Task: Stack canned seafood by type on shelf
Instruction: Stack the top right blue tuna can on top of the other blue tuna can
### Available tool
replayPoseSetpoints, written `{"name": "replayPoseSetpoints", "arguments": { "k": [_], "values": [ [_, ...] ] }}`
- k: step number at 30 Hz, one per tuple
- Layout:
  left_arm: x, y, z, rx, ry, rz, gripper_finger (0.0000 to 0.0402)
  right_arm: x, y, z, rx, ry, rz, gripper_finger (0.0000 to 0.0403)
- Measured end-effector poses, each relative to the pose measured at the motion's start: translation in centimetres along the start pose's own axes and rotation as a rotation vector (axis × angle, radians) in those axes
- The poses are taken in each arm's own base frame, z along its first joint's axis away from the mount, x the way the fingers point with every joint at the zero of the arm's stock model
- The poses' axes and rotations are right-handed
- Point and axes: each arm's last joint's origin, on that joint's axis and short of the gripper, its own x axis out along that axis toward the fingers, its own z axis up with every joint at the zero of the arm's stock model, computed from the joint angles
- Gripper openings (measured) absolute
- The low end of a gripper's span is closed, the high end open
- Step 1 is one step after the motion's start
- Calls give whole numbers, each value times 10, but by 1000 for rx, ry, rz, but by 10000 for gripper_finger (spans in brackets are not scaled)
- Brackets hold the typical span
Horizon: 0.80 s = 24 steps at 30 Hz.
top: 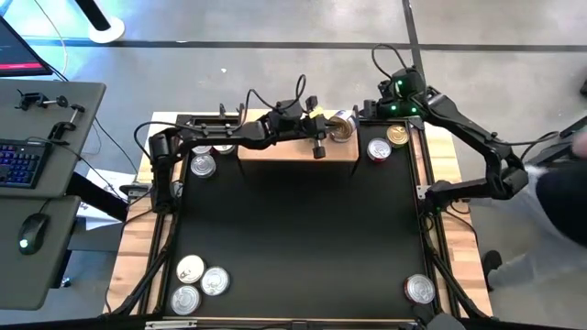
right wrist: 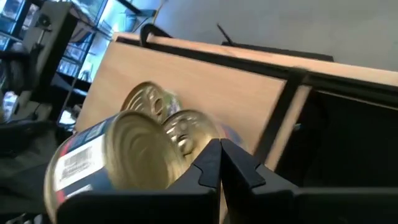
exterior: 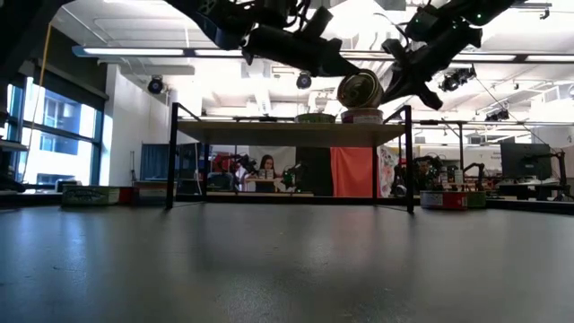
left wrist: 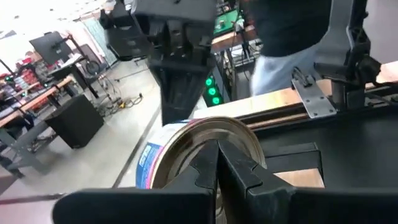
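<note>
A large black rectangular mat point(top: 293, 238) fills the centre of the high view. On a grey side desk point(top: 55, 197) at the left edge sit a backlit keyboard point(top: 20, 163) and, lower down, a black computer mouse point(top: 33, 231). A white round lamp base point(top: 99, 27) shows at upper left.

a robotics lab: more robot arms on benches point(exterior: 448, 175), monitors point(exterior: 525, 161), ceiling strip lights point(exterior: 134, 52).

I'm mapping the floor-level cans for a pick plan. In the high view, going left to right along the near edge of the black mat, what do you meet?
A cluster of three silver-lidded cans at the near left corner → a long bare stretch of black mat → a single can with a red side at the near right corner.
</note>
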Motion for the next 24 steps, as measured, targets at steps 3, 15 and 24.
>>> {"name": "replayPoseSetpoints", "arguments": {
  "k": [3,15,24],
  "values": [
    [0,1,2,9,-15,5,0,-1,-2,0,10,8,6,0],
    [2,4,0,12,-40,39,0,-1,-3,-1,14,22,-3,0],
    [12,2,-11,18,-64,57,0,-1,-3,-1,18,22,-2,0]
  ]
}}
